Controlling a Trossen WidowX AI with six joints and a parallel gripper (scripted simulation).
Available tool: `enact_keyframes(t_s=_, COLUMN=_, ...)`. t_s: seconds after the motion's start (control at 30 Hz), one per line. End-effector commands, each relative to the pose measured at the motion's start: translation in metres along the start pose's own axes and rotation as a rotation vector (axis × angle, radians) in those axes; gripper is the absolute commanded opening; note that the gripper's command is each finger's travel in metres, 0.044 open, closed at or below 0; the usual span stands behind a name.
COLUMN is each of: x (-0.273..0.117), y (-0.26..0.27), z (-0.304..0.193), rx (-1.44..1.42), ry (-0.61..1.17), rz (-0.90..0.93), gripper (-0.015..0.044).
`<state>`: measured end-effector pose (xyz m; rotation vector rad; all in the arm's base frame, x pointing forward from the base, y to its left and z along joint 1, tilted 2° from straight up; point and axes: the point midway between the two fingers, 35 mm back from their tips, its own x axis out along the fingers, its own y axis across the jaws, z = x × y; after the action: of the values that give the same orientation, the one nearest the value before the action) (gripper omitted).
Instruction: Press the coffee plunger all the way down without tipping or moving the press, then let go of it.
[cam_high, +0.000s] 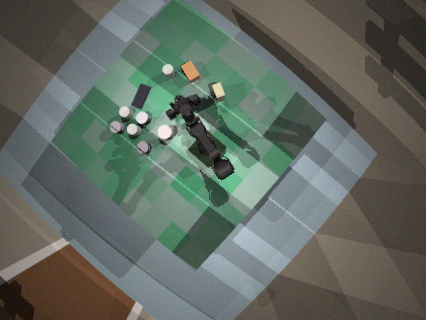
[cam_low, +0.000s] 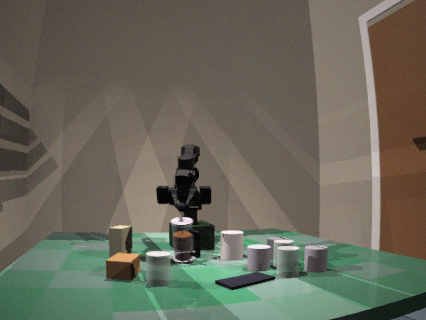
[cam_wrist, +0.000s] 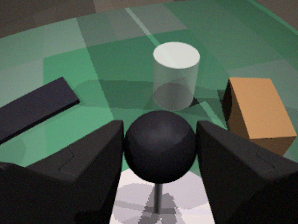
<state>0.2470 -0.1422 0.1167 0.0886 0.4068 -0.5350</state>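
The coffee press (cam_low: 183, 246) stands upright on the green table, a clear glass with brown content, a pale lid (cam_low: 181, 221) (cam_wrist: 135, 210) and a dark handle on its right side in the exterior view. A thin rod (cam_wrist: 158, 197) rises from the lid to a round black knob (cam_wrist: 160, 155); a short length of rod shows above the lid. My gripper (cam_wrist: 160, 130) (cam_low: 181, 205) (cam_high: 179, 103) is shut on the knob, one finger on each side, above the lid. From above, the arm hides most of the press. The plunger's disc inside the glass cannot be made out clearly.
A white cylinder (cam_high: 168, 69) (cam_low: 158, 269) (cam_wrist: 175, 75) and an orange box (cam_high: 190, 71) (cam_low: 123, 266) (cam_wrist: 260, 110) stand beyond the press. A cream box (cam_high: 218, 91) (cam_low: 120, 239) stands to one side. A dark slab (cam_high: 141, 96) (cam_low: 245, 280) (cam_wrist: 37, 107), a wide white cylinder (cam_high: 165, 132) (cam_low: 232, 245) and several smaller cylinders are on the other.
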Motion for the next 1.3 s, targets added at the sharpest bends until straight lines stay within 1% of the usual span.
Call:
enact_keyframes(t_s=0.0, x=0.005, y=0.000, z=-0.020, rx=-0.011, ry=0.067, rz=0.001, gripper=0.0120)
enact_keyframes(t_s=1.2, x=0.018, y=0.000, z=-0.012, rx=-0.011, ry=0.066, rz=0.001, gripper=0.0120)
enact_keyframes(t_s=1.27, x=0.016, y=0.000, z=-0.007, rx=-0.002, ry=0.047, rz=0.000, gripper=0.0120)
